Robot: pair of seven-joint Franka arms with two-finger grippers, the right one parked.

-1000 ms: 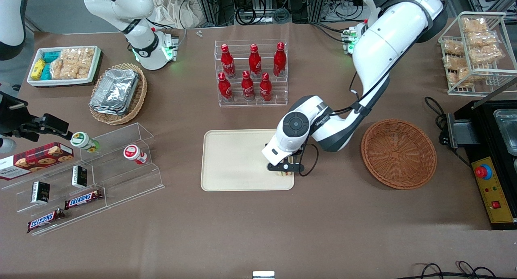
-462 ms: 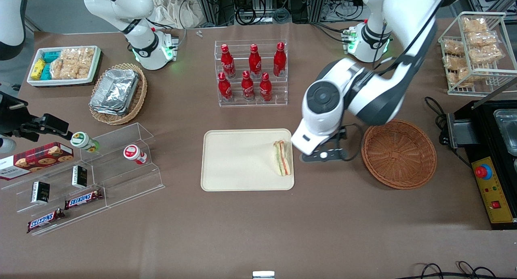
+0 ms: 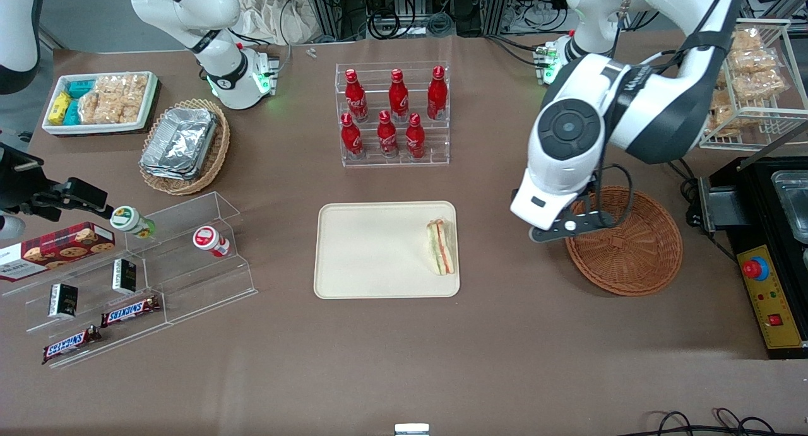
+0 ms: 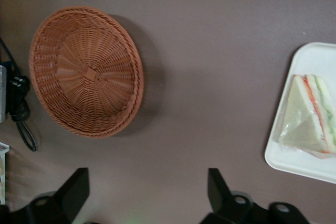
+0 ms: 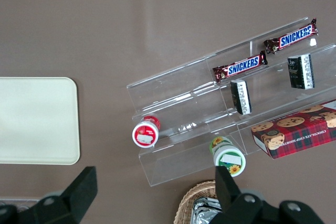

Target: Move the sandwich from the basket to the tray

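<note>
The clear-wrapped sandwich (image 3: 441, 245) (image 4: 310, 119) lies on the cream tray (image 3: 372, 250) (image 4: 304, 163), at the tray's end toward the working arm. The reddish-brown wicker basket (image 3: 631, 247) (image 4: 86, 72) stands beside the tray with nothing in it. My left gripper (image 3: 564, 229) (image 4: 147, 187) hangs well above the table, between tray and basket, over the basket's rim. It is open with only bare table showing between its fingers (image 4: 76, 184). The tray's other end (image 5: 37, 119) shows in the right wrist view.
An acrylic rack of red bottles (image 3: 392, 114) stands farther from the front camera than the tray. A black appliance (image 3: 770, 234) and a white wire rack (image 3: 745, 76) sit at the working arm's end. Acrylic snack shelves (image 3: 139, 265) and a foil-container basket (image 3: 184, 146) lie toward the parked arm's end.
My gripper let go of the sandwich on the tray, then rose and swung away from it toward the basket. The sandwich stays where it was set down.
</note>
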